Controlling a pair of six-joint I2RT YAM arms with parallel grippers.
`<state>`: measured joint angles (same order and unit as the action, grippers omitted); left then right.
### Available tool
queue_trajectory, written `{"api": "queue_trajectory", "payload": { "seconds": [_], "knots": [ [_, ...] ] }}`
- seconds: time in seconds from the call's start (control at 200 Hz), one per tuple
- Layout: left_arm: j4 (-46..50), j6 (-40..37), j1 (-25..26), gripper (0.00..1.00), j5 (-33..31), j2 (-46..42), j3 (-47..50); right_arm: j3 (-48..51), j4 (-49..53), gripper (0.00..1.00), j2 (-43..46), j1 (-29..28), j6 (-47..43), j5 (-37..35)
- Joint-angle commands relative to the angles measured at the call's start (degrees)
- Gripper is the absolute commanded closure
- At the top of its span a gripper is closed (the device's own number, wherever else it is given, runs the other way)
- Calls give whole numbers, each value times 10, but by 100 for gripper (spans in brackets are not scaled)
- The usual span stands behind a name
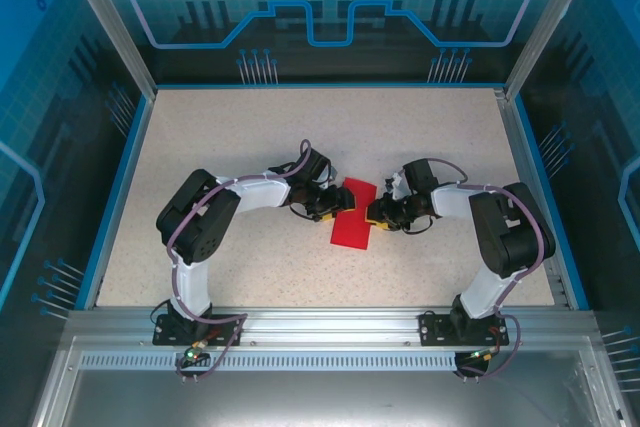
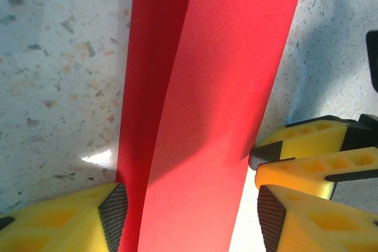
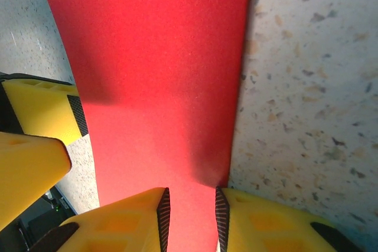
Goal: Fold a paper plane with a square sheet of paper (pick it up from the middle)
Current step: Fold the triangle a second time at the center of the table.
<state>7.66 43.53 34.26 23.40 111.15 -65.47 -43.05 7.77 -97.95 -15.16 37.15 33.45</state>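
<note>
The square sheet of paper is bright red and lies mid-table, folded lengthwise into a narrow band. In the left wrist view its upper flap stands slightly raised over the lower layer. My left gripper is open, its pads straddling the band's width. From the other side my right gripper rests its tips on the paper near one long edge. Its jaws stand a narrow gap apart with nothing pinched between them. Its fingers touch the paper's edge. There is no paper plane yet.
The speckled table has a blue rim on three sides and a metal rail at the near edge where both arms are bolted. The two grippers face each other tip to tip, a few centimetres apart.
</note>
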Motion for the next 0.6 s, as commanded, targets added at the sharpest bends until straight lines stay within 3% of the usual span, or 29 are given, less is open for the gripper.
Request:
{"api": "queue_trajectory", "payload": {
  "seconds": [0.0, 0.32, 0.595],
  "knots": [
    [-7, 0, 0, 42, 17, -5, 0, 11, 7, 70, 0, 11, 5, -5],
    [-40, 16, 0, 53, 40, -4, 5, 9, 8, 70, 1, 11, 2, -2],
    [-71, 40, -6, 71, 56, -5, 11, 14, 24, 66, 62, 12, -13, -19]
  ]
}}
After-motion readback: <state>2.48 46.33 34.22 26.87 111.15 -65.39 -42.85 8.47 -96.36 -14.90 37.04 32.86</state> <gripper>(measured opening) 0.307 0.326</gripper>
